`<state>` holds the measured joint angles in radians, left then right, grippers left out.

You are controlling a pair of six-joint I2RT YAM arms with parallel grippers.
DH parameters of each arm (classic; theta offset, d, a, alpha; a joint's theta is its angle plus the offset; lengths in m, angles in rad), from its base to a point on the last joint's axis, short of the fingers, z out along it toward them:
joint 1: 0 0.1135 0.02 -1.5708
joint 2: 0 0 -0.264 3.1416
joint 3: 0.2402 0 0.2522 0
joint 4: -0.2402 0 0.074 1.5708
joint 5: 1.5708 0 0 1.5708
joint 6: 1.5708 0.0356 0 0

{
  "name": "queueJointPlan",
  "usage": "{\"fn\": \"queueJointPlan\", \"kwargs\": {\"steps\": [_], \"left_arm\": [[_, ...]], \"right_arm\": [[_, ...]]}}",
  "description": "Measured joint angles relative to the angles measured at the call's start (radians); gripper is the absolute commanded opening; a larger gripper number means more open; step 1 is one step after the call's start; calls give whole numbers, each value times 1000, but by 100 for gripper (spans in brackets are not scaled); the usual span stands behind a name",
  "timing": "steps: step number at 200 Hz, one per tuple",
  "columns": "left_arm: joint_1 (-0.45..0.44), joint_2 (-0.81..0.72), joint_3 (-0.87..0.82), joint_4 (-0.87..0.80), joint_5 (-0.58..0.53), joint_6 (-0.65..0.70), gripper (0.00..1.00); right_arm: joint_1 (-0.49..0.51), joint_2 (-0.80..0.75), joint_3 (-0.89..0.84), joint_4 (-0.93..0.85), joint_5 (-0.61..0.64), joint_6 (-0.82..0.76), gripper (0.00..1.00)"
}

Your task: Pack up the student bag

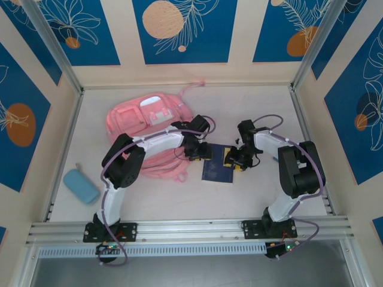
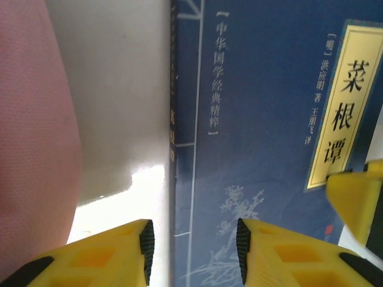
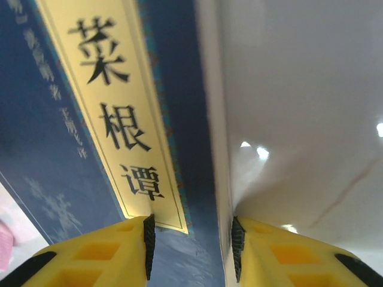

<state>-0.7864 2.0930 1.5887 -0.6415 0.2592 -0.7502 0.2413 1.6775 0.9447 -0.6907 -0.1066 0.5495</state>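
left gripper [image 2: 192,244] and right gripper [image 3: 191,239] are straddling opposite blue book [image 1: 216,171] edges beside student bag [image 1: 143,119], jaws half spread.

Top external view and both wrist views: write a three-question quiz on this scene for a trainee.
1. True or false: the book lies inside the backpack.
2. Which thing lies nearest the left edge of the table? A backpack, B pouch, C book.
3. Fill in: the left gripper and the right gripper each straddle an edge of the ____.

Key: 1 false, the book lies flat on the table, apart from the backpack; 2 B; 3 book.
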Motion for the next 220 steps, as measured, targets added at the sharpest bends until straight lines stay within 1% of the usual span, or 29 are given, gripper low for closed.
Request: {"fn": "queueJointPlan", "kwargs": {"steps": [40, 81, 110, 159, 181, 206, 220], "left_arm": [[8, 39, 27, -45, 0, 56, 33], [12, 56, 41, -69, 3, 84, 32], [13, 75, 71, -105, 3, 106, 30], [17, 101, 111, -153, 3, 126, 24], [18, 104, 115, -161, 3, 131, 23], [18, 104, 116, -164, 3, 132, 23], [18, 104, 116, -164, 3, 132, 24]], "right_arm": [[47, -2, -11, 25, -32, 40, 41], [47, -6, -11, 22, 21, 76, 42], [48, -5, -10, 24, 24, 87, 41], [82, 4, 17, 10, 33, 114, 29], [87, 2, 29, -11, 42, 133, 24], [95, -27, 36, -36, 43, 161, 15], [98, -48, 39, -44, 42, 180, 7]]}}
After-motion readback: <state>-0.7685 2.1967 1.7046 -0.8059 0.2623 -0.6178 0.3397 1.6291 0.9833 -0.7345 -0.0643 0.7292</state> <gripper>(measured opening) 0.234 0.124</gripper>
